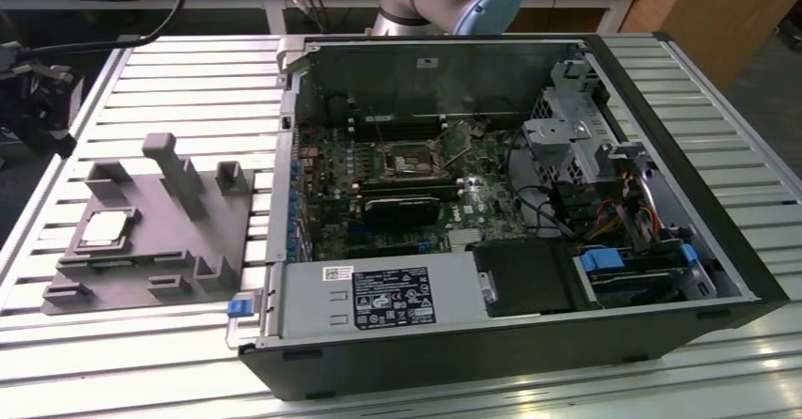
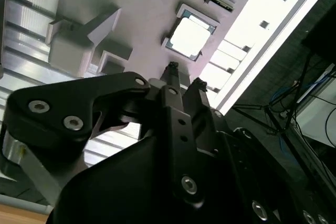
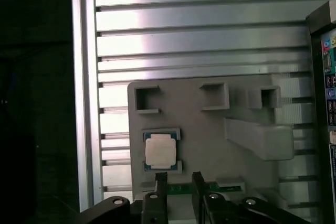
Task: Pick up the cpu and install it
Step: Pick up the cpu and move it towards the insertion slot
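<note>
One cpu (image 3: 160,152) lies flat in its seat on the grey plate (image 3: 210,145) beside the computer case (image 1: 501,363). The gripper (image 3: 179,178) hangs near it, jaws slightly apart and empty.

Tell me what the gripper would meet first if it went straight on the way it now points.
Probably the grey fixture plate, close beside the cpu resting on it; depth is hard to judge.

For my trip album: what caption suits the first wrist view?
Open fingers hover short of the cpu, seated in a grey fixture on a slatted table.
</note>
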Controlling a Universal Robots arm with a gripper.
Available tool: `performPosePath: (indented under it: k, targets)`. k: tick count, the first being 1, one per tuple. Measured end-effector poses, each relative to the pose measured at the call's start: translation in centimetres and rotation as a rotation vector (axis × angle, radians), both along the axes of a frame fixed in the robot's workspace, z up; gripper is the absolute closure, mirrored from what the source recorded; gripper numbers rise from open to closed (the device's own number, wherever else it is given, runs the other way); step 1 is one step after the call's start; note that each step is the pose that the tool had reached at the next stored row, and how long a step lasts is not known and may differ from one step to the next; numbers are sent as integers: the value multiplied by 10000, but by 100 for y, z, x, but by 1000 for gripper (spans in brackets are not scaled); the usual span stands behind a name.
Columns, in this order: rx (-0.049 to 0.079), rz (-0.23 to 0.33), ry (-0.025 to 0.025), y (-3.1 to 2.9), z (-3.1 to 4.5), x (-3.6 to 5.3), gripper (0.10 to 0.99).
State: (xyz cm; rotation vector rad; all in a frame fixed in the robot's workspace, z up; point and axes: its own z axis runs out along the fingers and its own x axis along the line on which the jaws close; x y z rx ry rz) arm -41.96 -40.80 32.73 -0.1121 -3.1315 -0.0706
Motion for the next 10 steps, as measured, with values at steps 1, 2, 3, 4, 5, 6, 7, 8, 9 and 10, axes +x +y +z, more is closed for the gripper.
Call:
performPosePath:
  k: [1, 2, 3, 4, 5, 6, 7, 8, 9, 10]
  targets:
    - [0, 20, 2, -10, -18, 0, 796]
    - [2, 40, 3, -20, -35, 0, 737]
    - [6, 54, 6, -34, -52, -1, 678]
    - [12, 63, 3, -47, -71, -1, 620]
    - [15, 73, 2, -59, -90, -1, 620]
    - [18, 91, 2, -72, -108, -1, 561]
    - [19, 125, 1, -84, -127, -1, 561]
    - [20, 168, 1, -93, -146, -1, 506]
    - [20, 219, 2, -102, -164, -1, 447]
    - [20, 275, 3, -109, -181, -2, 447]
